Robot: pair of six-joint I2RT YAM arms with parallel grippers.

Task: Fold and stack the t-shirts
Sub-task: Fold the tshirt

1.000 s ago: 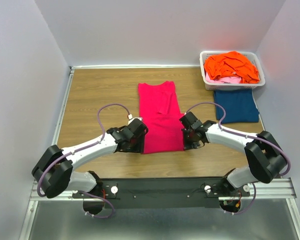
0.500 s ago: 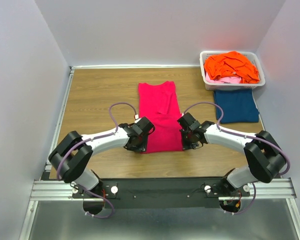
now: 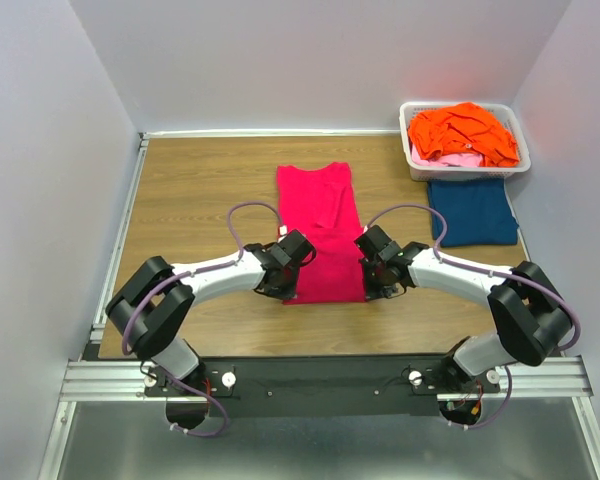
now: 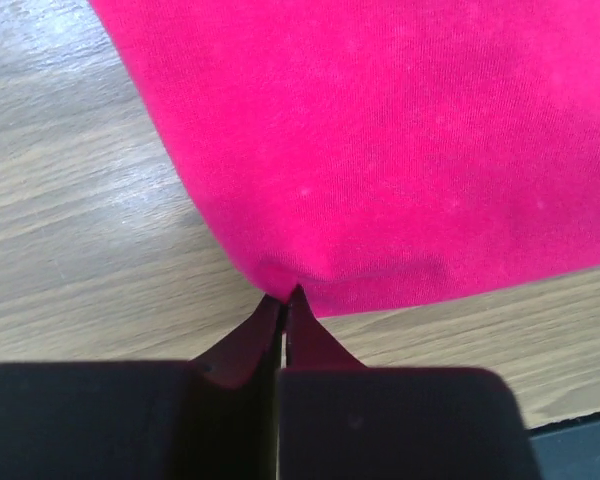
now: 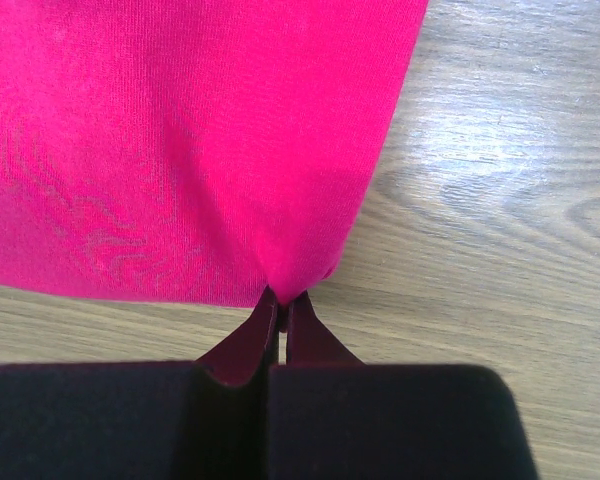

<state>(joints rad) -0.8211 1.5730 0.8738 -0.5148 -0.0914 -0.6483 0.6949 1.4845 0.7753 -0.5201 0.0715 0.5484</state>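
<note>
A magenta-pink t-shirt [image 3: 320,225] lies folded into a long strip on the middle of the table. My left gripper [image 3: 292,285] is shut on its near left corner [image 4: 280,280]. My right gripper [image 3: 370,283] is shut on the near right corner [image 5: 295,280] of the same shirt. Both wrist views show the cloth pinched between the fingertips. A dark blue t-shirt [image 3: 472,212] lies folded at the right, in front of the basket. Orange t-shirts [image 3: 463,132] and a pale pink one [image 3: 458,158] are heaped in the white basket [image 3: 412,158].
The white basket stands at the back right corner, against the right wall. Bare wooden tabletop [image 3: 195,190] stretches left of the pink shirt. Walls close the table on three sides.
My left gripper has slid right onto the pink shirt's near left corner and shut on it. The right gripper has stayed shut on the right corner.
</note>
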